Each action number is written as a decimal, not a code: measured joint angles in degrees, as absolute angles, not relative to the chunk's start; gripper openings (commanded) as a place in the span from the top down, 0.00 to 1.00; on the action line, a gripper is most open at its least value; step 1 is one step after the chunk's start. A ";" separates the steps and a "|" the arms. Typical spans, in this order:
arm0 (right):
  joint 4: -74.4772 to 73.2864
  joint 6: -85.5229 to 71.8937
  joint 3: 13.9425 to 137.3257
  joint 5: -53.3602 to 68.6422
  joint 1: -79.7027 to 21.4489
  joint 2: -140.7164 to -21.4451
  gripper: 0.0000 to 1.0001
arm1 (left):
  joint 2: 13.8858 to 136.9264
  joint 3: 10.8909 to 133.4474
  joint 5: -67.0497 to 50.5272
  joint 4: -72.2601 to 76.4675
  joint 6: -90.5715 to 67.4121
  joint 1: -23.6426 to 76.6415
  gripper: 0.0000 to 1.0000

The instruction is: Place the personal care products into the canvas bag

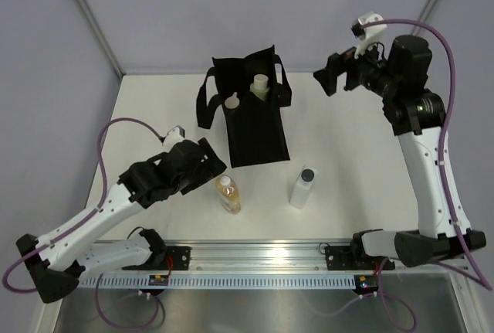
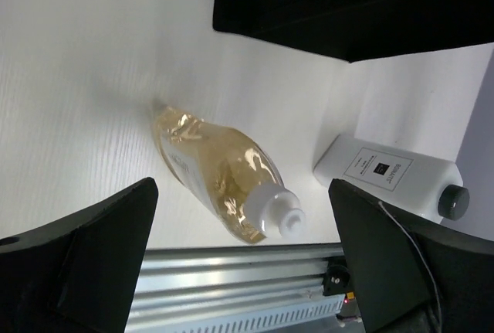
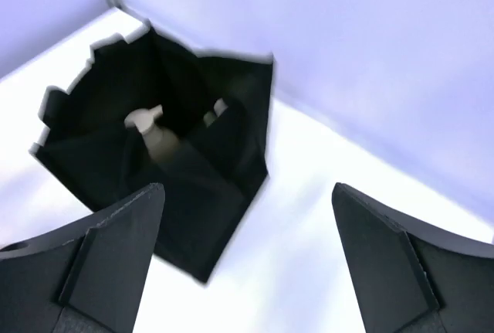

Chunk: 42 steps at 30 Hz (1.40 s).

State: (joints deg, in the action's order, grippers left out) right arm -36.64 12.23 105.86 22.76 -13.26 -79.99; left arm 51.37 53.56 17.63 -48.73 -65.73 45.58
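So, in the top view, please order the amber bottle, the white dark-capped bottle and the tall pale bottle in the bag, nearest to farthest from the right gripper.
From the right gripper:
1. Tall pale bottle, standing in the black canvas bag, far side.
2. White dark-capped bottle, on the table, near right.
3. Amber bottle, on the table, farther left.

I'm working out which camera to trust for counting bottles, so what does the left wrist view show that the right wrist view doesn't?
Only the left wrist view: the amber bottle lying on its side on the table, the white bottle with a dark cap beside it, and the metal rail at the near edge.
Only the right wrist view: the open top of the canvas bag with a beige pump bottle inside, somewhat blurred, plus the back wall.
Both: the black canvas bag and the white table.
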 measured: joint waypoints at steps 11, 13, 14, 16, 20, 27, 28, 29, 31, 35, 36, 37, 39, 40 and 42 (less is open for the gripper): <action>-30.33 6.11 59.90 32.91 -1.06 -65.47 0.01 | 76.64 69.41 24.67 -65.06 -78.50 55.99 0.01; -30.24 5.63 58.11 34.59 1.04 -63.90 0.00 | 79.79 70.02 24.73 -65.63 -79.07 56.86 0.02; -29.98 5.34 57.95 35.57 2.37 -62.81 0.00 | 81.25 70.30 24.73 -65.98 -79.40 57.43 0.03; -28.25 4.71 57.93 37.74 4.93 -60.53 0.01 | 83.61 70.37 24.73 -66.41 -80.07 58.33 0.08; -26.00 4.25 57.91 41.12 7.53 -57.95 0.01 | 85.71 69.49 24.97 -66.52 -81.62 58.94 0.20; -25.12 4.21 56.86 44.18 8.56 -57.76 0.00 | 85.73 68.97 26.65 -66.39 -83.29 58.98 0.69; -25.12 4.23 56.84 44.34 8.75 -57.76 0.01 | 85.73 68.97 26.74 -66.13 -82.89 58.98 0.81; -25.10 4.21 56.84 44.60 8.95 -57.71 0.00 | 85.73 68.97 26.83 -65.95 -82.61 58.98 0.98; -25.10 4.21 56.82 44.75 9.32 -57.58 0.01 | 85.73 68.93 26.81 -65.82 -82.19 58.98 1.00; -25.08 4.10 56.49 45.60 10.46 -57.06 0.00 | 85.38 68.88 27.55 -65.60 -80.01 59.27 1.00; -25.08 4.05 56.49 45.82 10.74 -56.99 0.01 | 85.03 68.88 28.18 -65.76 -78.46 59.55 1.00; -25.06 4.01 56.45 46.15 11.03 -56.95 0.00 | 84.42 68.88 28.86 -65.89 -76.90 59.79 1.00; -25.02 3.95 56.34 46.39 11.40 -56.90 0.01 | 82.37 69.28 30.63 -66.30 -72.14 60.38 1.00; -25.02 3.86 56.27 46.54 11.51 -56.90 0.01 | 81.03 69.93 31.48 -66.59 -69.04 60.58 1.00; -25.04 3.77 56.21 46.68 11.68 -56.90 0.01 | 78.02 72.64 33.32 -67.20 -62.52 60.82 1.00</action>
